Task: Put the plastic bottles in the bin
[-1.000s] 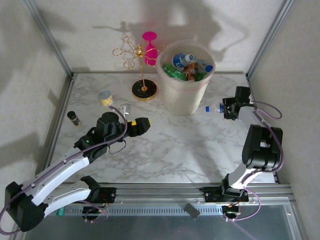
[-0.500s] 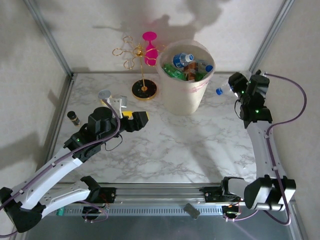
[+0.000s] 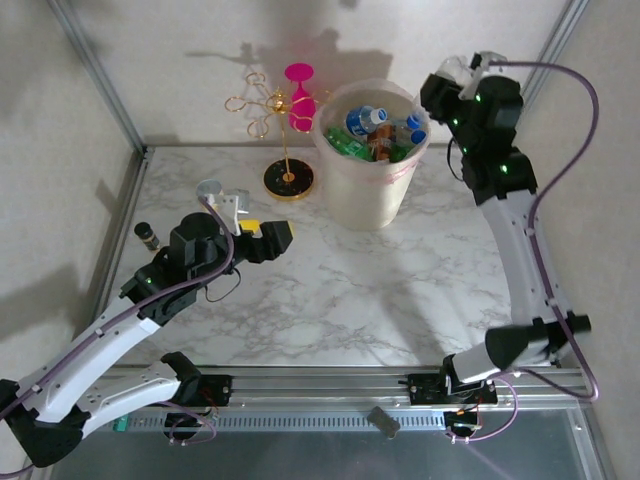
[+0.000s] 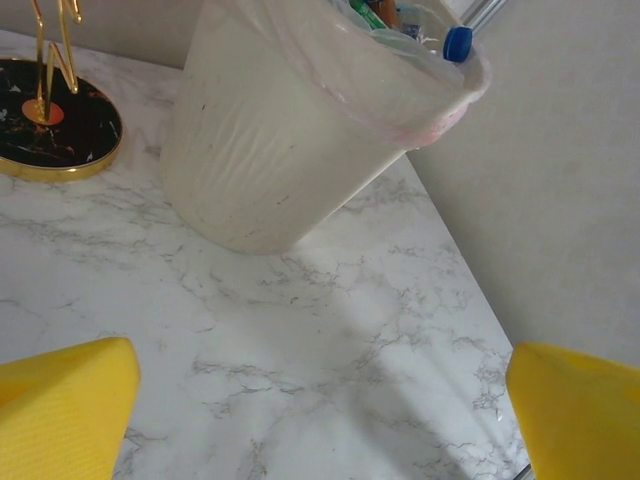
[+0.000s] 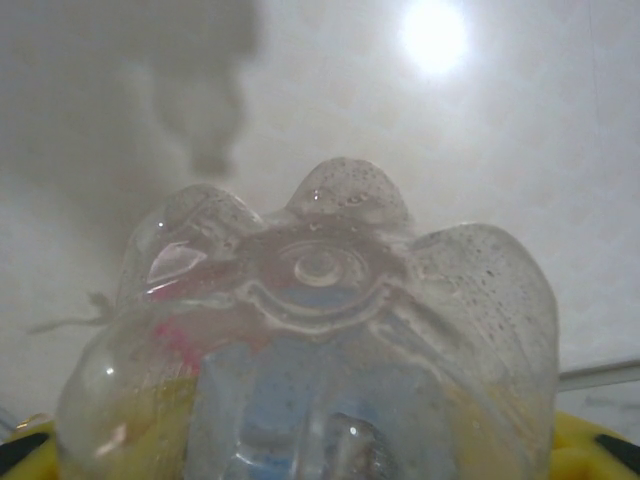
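My right gripper [image 3: 447,88] is raised beside the upper right rim of the bin [image 3: 368,195] and is shut on a clear plastic bottle [image 3: 455,68]. In the right wrist view that bottle's lobed base [image 5: 320,300] faces the camera, with the yellow fingers [image 5: 590,445] at its sides. The bin, a whitish translucent bucket, holds several bottles [image 3: 372,135] with blue, green and orange labels. My left gripper [image 3: 268,238] hovers open over the marble table, left of the bin. Its yellow pads [image 4: 60,400] stand wide apart, with the bin [image 4: 270,150] and a blue bottle cap [image 4: 458,43] ahead.
A gold wire stand on a black base [image 3: 288,178] with a pink glass [image 3: 300,95] is left of the bin. A small cup [image 3: 209,189] and a dark vial [image 3: 147,236] sit at the table's left. Metal frame posts [image 3: 100,80] border the table.
My right arm lifted the bottle from the table's right side up to the bin's upper right rim. My left arm rose slightly, still open.
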Action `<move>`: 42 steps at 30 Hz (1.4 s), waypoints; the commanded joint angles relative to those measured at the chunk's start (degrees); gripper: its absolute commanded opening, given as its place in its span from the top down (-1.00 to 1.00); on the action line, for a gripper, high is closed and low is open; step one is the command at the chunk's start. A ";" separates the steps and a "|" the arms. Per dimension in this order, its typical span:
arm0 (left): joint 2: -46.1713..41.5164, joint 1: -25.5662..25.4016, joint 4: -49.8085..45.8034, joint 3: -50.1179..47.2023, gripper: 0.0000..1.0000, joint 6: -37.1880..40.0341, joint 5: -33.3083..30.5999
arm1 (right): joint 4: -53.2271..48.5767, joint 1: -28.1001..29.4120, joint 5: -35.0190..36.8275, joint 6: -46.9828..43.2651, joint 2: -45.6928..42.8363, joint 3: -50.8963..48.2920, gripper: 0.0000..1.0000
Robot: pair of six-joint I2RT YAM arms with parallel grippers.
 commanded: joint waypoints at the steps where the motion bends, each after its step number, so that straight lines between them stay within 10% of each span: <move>1: -0.87 -0.25 -1.47 2.02 -0.88 1.30 -1.54 | -5.00 0.11 5.70 -6.15 8.03 8.67 0.14; 9: -0.10 -0.26 -2.27 2.52 -0.88 1.85 -1.58 | -6.44 1.05 14.71 -13.26 23.66 23.02 0.13; 24: 2.22 -0.26 -2.83 3.60 -0.88 2.53 -0.98 | 1.16 9.40 26.74 -27.70 33.91 21.37 0.10; 29: 2.18 -0.26 -3.40 3.82 -0.89 2.62 -1.32 | 0.74 10.57 23.64 -27.92 34.69 23.19 -0.44; 42: 1.66 -0.17 -3.09 4.13 -0.90 3.22 -1.79 | 1.44 11.47 10.18 -24.56 26.42 22.25 -0.87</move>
